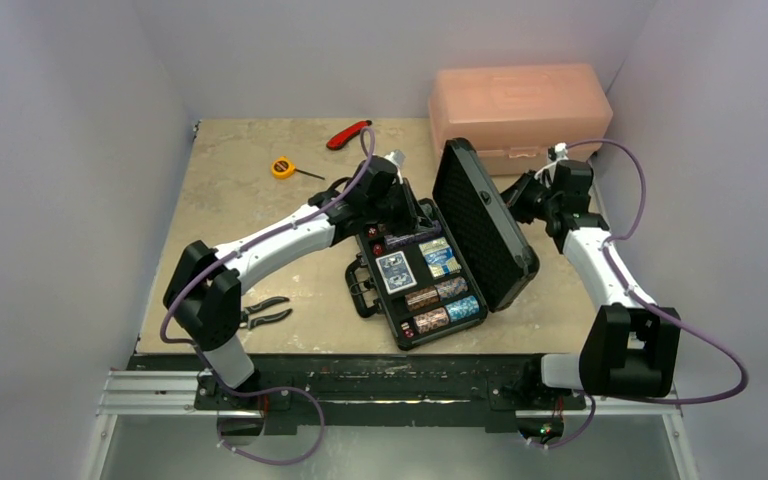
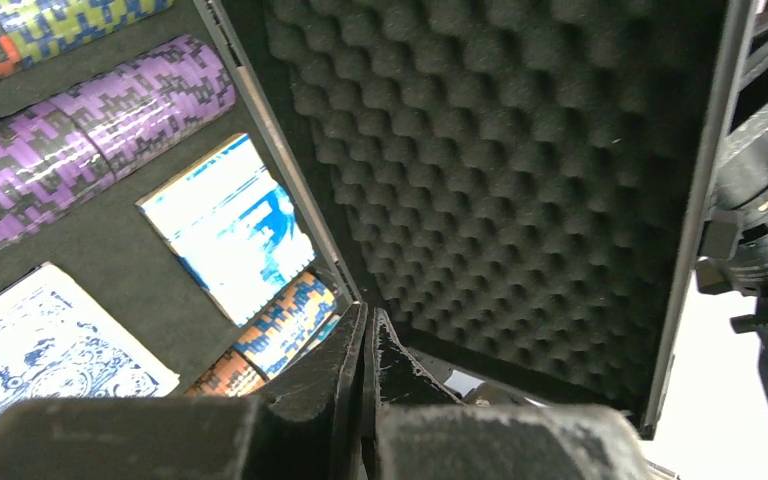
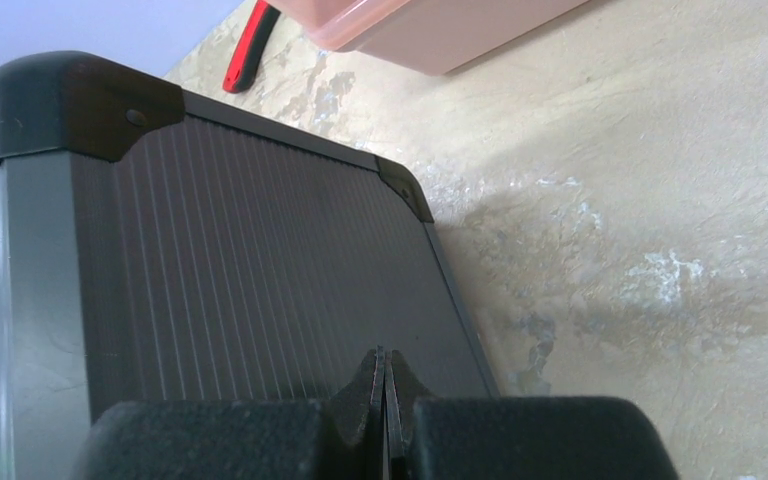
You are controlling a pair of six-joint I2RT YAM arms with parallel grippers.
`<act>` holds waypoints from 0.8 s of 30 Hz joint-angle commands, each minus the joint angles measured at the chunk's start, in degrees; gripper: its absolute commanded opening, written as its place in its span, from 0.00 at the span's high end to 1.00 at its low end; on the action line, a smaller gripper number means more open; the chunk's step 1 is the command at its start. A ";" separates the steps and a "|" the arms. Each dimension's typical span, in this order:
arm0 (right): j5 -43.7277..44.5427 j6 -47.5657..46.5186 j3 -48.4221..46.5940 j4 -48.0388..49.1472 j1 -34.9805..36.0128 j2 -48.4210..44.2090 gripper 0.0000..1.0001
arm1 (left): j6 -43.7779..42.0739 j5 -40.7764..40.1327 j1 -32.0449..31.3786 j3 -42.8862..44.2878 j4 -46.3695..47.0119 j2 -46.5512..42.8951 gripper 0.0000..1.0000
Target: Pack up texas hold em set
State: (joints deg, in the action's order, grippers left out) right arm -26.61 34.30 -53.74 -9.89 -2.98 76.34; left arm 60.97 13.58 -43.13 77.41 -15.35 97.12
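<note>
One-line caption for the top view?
Poker case open, chips and cards inside; left hand at its far end, right hand behind lid.

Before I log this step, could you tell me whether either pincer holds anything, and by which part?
Nothing is held: the left pincer and the right pincer are both shut, empty.

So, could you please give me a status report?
Left fingers shut, empty, up above the open case. Right fingers shut behind the lid. Chips and cards seated. Left arm is in the lid's path.
</note>
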 commanded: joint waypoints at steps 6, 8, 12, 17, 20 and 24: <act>-2.91 -0.47 1.97 0.14 2.50 -2.95 1.00 | 1.87 1.54 -0.02 3.10 2.65 0.23 1.00; -3.18 -0.71 2.12 0.04 2.54 -3.12 1.00 | 1.73 1.49 -0.04 3.17 2.61 0.05 1.00; -3.63 -1.00 2.32 0.18 4.66 -3.53 1.00 | 1.52 1.56 -0.02 3.70 2.13 0.21 1.00; -5.01 -1.33 2.72 0.94 6.44 -4.28 1.00 | 1.43 1.53 -0.02 3.61 2.13 0.01 1.00; -4.99 -1.56 2.54 0.86 7.56 -4.52 1.00 | 1.48 1.47 -0.04 3.54 2.16 -0.32 1.00; -5.33 -1.86 2.48 0.99 8.05 -4.59 1.00 | 1.24 1.07 -0.02 2.99 2.13 -1.34 1.00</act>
State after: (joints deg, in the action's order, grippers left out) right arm -29.87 33.76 -51.37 -9.82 4.45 73.36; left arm 62.02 14.59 -43.16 78.63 -14.61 97.49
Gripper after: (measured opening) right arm 0.005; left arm 0.003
